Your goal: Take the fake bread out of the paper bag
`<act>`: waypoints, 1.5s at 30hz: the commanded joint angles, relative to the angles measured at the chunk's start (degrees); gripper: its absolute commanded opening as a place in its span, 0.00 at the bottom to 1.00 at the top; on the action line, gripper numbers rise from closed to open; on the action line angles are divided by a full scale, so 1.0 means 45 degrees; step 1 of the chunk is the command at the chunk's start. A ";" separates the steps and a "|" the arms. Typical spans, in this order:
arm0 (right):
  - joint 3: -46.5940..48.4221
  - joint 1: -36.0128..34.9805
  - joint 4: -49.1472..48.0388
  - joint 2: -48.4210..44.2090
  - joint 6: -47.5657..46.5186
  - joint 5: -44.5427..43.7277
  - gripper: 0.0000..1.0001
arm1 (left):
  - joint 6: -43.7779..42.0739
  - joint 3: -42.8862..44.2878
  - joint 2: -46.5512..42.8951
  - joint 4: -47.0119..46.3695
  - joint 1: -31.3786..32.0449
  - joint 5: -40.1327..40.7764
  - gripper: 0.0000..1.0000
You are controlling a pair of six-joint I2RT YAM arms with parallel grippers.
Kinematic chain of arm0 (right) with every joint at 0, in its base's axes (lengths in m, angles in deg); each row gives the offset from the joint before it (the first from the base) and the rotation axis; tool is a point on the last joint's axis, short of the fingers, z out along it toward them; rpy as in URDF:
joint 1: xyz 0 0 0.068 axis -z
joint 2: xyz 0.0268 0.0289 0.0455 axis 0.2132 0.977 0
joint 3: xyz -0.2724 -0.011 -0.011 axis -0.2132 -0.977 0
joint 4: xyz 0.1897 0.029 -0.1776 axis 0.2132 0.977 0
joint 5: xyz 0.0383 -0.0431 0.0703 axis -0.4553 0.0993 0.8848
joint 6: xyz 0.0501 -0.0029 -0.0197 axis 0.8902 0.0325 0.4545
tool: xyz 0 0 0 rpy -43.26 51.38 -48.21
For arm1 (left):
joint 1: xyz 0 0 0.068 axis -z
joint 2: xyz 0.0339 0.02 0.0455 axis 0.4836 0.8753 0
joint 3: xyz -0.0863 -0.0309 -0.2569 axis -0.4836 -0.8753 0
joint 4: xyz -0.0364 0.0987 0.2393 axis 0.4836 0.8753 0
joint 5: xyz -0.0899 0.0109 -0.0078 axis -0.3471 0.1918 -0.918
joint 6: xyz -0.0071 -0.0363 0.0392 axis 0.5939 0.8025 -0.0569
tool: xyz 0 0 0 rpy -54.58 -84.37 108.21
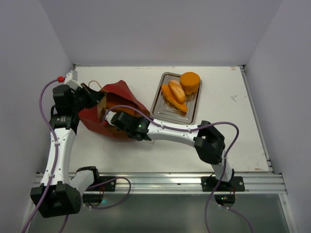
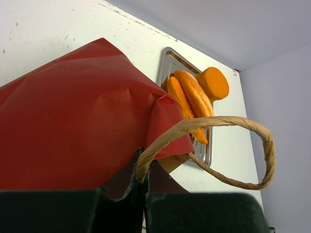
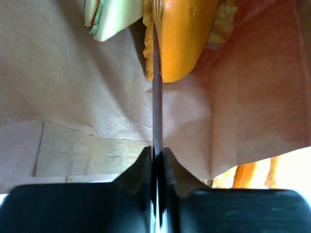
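Observation:
The red paper bag (image 1: 121,94) lies on its side at the left of the table, its brown mouth toward the arms. My left gripper (image 1: 92,97) is shut on the bag's rim by the cord handle (image 2: 214,121). In the left wrist view the left gripper (image 2: 141,170) pinches that rim of the red paper bag (image 2: 73,121). My right gripper (image 1: 122,119) reaches into the bag's mouth. Inside, the right gripper (image 3: 156,153) is shut on the handle of a fork. An orange fake bread piece (image 3: 184,39) and a sandwich (image 3: 104,19) with green filling lie deeper in.
A metal tray (image 1: 158,109) stands right of the bag and holds a round bun (image 1: 190,82) and long loaves (image 1: 176,93). White walls close the table in at the back and both sides. The right arm stretches across the table's middle.

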 commanded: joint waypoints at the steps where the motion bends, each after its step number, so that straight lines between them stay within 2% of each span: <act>1: -0.0114 -0.0082 -0.0631 -0.0153 0.0148 -0.0466 0.05 | 0.0264 -0.0031 -0.0354 -0.0480 -0.0066 -0.0395 0.00; 3: -0.0172 -0.0063 -0.0612 -0.0309 0.0167 -0.0427 0.00 | 0.0264 -0.0051 -0.0374 -0.0480 -0.0066 -0.0375 0.00; 7: -0.0251 -0.0044 -0.0495 -0.0777 0.0225 -0.0038 0.00 | 0.0244 -0.0109 -0.0374 -0.0518 -0.0066 -0.0298 0.00; 15: -0.0543 0.0171 0.0051 -0.2436 0.0596 0.2050 0.00 | 0.0010 -0.0148 -0.0218 -0.0480 -0.0066 -0.0024 0.00; 26: -0.1188 0.0445 0.0520 -0.3472 0.0617 0.3615 0.00 | -0.0224 -0.0071 -0.0101 -0.0460 -0.0085 0.0132 0.00; 45: -0.3531 0.0874 0.1965 -0.7203 -0.0360 0.6134 0.00 | -0.0713 0.0320 -0.0101 -0.0031 -0.0085 0.0718 0.00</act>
